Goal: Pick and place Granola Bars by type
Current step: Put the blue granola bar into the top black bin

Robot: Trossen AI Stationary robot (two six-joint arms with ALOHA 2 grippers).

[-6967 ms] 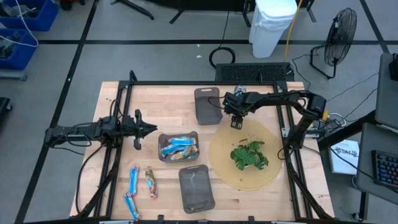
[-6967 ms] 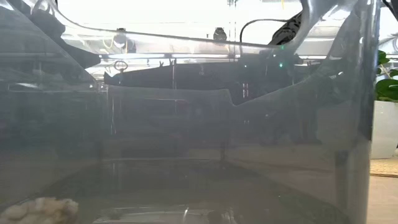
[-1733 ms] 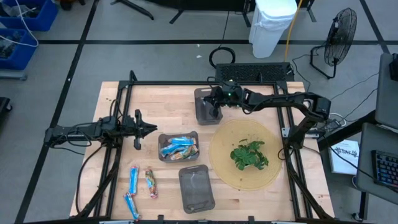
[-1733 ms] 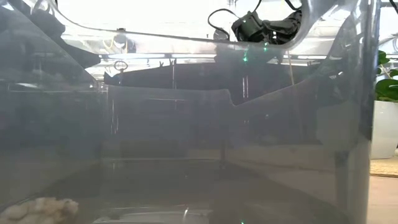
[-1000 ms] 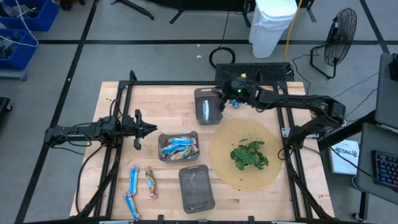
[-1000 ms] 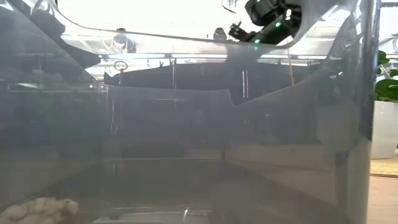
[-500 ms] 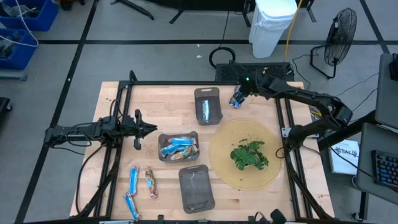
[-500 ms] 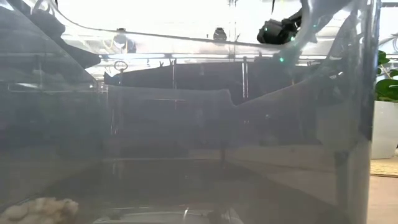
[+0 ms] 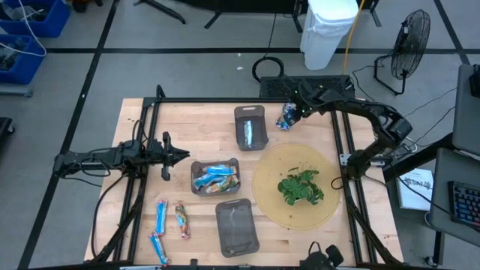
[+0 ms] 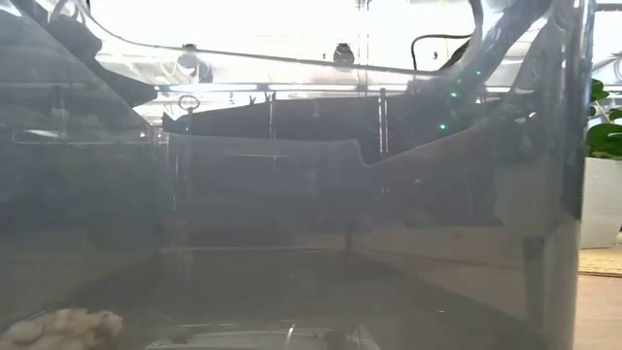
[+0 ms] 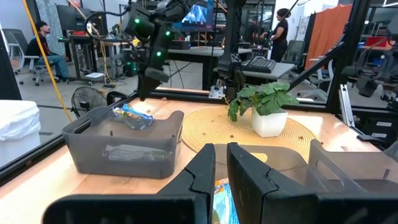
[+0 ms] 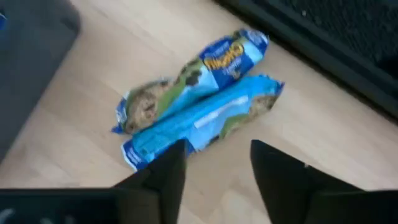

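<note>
The right gripper [image 9: 294,109] is seen at the far edge of the table, its fingers [image 12: 160,177] spread apart with nothing between them. Just below and ahead of it two blue-and-white granola bars [image 12: 198,99] lie side by side on the bare wood, touching each other; in the high view they show as a small blue pair [image 9: 286,118] right beside the gripper. To the gripper's side stands a grey tray [image 9: 251,127] with one blue bar [image 9: 249,132] inside. The left gripper [image 9: 177,156] is held level above the table, well apart from the right one, its fingers [image 11: 202,171] drawn nearly together and empty. Just ahead of it sits a second tray [image 9: 215,177] heaped with blue bars. Nearer the table's front edge, beside the left arm, three loose bars [image 9: 170,229] lie on the wood. A potted plant [image 9: 301,187] stands on a round woven mat [image 9: 270,191].
</note>
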